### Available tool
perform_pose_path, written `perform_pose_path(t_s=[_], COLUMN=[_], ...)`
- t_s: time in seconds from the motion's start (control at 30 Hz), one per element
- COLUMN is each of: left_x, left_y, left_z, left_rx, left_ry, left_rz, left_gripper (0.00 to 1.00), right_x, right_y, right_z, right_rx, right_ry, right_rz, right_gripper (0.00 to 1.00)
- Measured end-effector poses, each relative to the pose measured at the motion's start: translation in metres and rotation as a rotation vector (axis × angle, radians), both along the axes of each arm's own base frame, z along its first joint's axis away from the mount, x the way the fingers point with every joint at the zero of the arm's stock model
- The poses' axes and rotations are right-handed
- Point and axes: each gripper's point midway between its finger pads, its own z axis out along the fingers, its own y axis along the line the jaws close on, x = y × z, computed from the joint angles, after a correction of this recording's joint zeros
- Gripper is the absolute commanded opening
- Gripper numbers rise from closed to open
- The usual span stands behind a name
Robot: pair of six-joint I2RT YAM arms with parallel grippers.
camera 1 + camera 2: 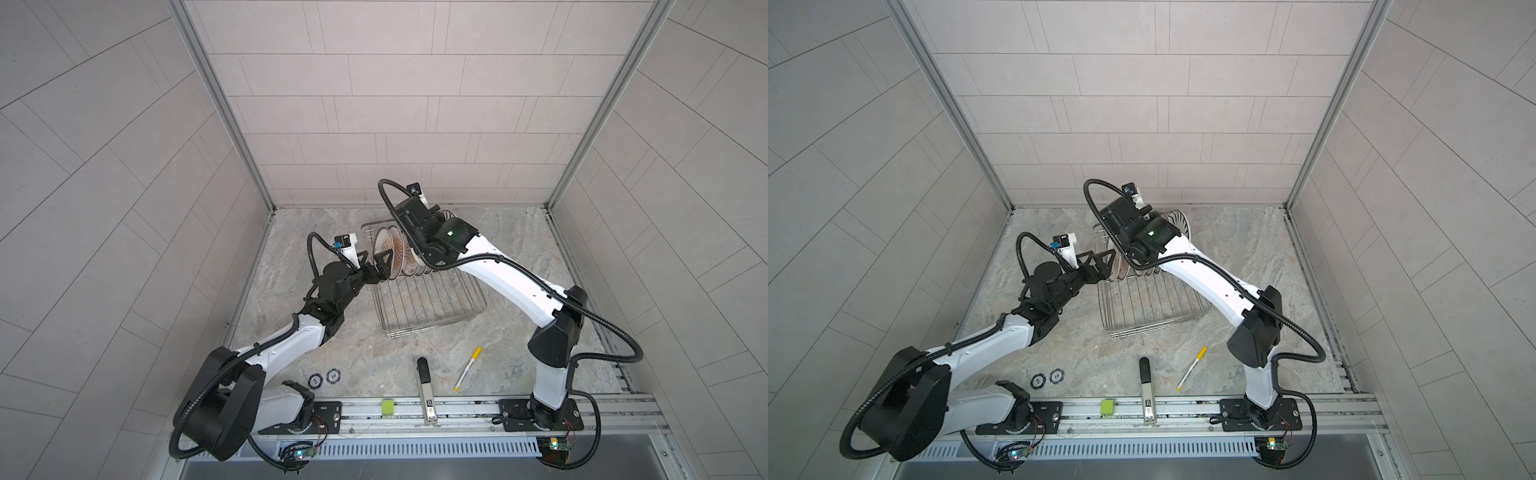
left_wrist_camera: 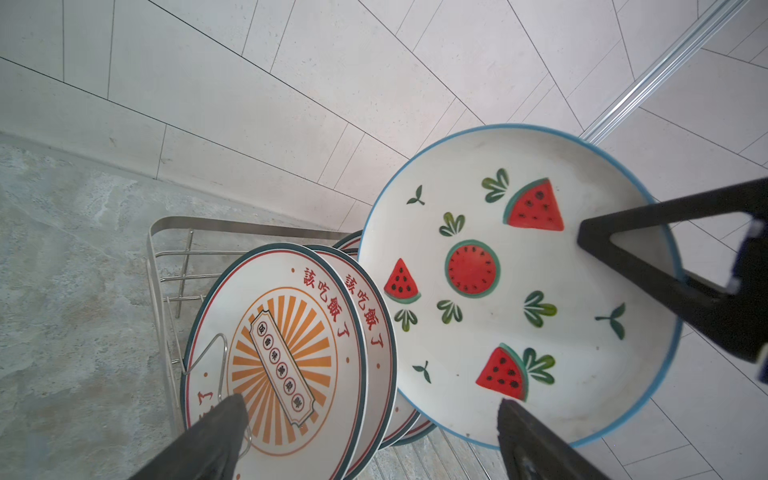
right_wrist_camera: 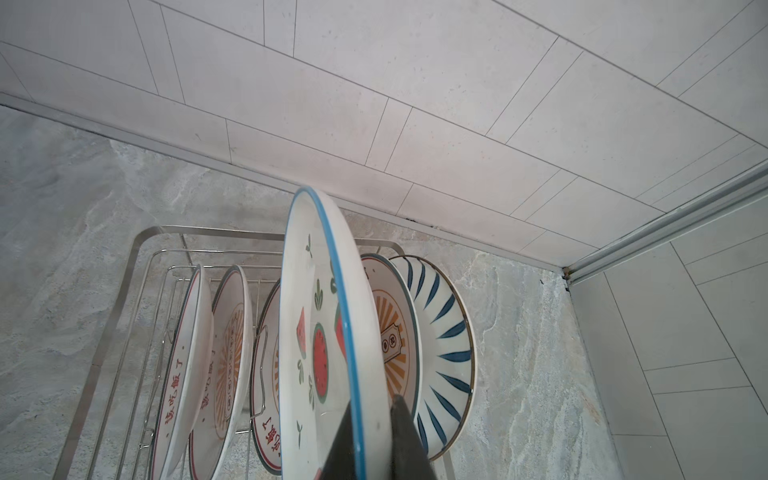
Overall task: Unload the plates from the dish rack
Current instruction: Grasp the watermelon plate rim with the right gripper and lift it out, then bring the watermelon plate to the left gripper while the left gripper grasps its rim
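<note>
- The right gripper has its fingers clamped on the rim of the watermelon plate. One finger lies on the painted face and one on the back.
- This plate stands on edge, higher than its neighbours, over the dish rack. It appears to be free of the prongs.
- The left gripper has its fingers wide apart and holds nothing. It waits just beside the near end of the row, facing the plate faces.
- The plates are glazed ceramic, so they are probably stiff, rather heavy, smooth and easy to break. A hold on one point of the rim lets the plate swing, so a slow move is safer.
- The best place to take hold is the upper rim, which stands clear of the wires. The left fingers could take the opposite rim for support.
- Count in the right wrist view: six plates, namely one watermelon plate, four sunburst plates with red characters, and one blue-striped plate at the far end. Others may be hidden.
- Five of them stand in the row in the rack.
- On the table there are also two poker chips, one marker pen and one green block.
</note>
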Motion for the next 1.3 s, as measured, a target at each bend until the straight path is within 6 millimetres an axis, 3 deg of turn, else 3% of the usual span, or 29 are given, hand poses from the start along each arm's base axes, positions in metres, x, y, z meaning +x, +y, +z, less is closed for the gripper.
perform_pose_path(t_s=[0.47,0.7,0.8,0.97,1.3], left_x=[-0.015,-0.049,-0.055,-0.058,-0.057], left_y=[-0.015,-0.042,-0.046,-0.055,-0.078], left_z=[0.018,0.037,0.045,0.042,0.037], left_rx=[-0.042,-0.007,-0.009,-0.026,-0.122], left_ry=[-0.036,-0.076,-0.094,-0.07,-0.021], left_rz=[-0.117,-0.249,-0.275,-0.325,-0.405], left_gripper=[1.0,1.0,1.0,0.99,0.89], right_x=[-0.052,-0.055,-0.055,-0.055,-0.062], right_y=[-0.047,-0.091,-0.103,-0.103,-0.083], right_z=[0.013,0.0,-0.007,-0.008,0.019], right_rx=[0.236,0.53,0.658,0.85,1.035], right_ry=[0.017,0.058,0.065,0.064,0.017], right_rz=[0.164,0.218,0.241,0.317,0.503], right_gripper=[0.06,0.05,0.05,0.04,0.04])
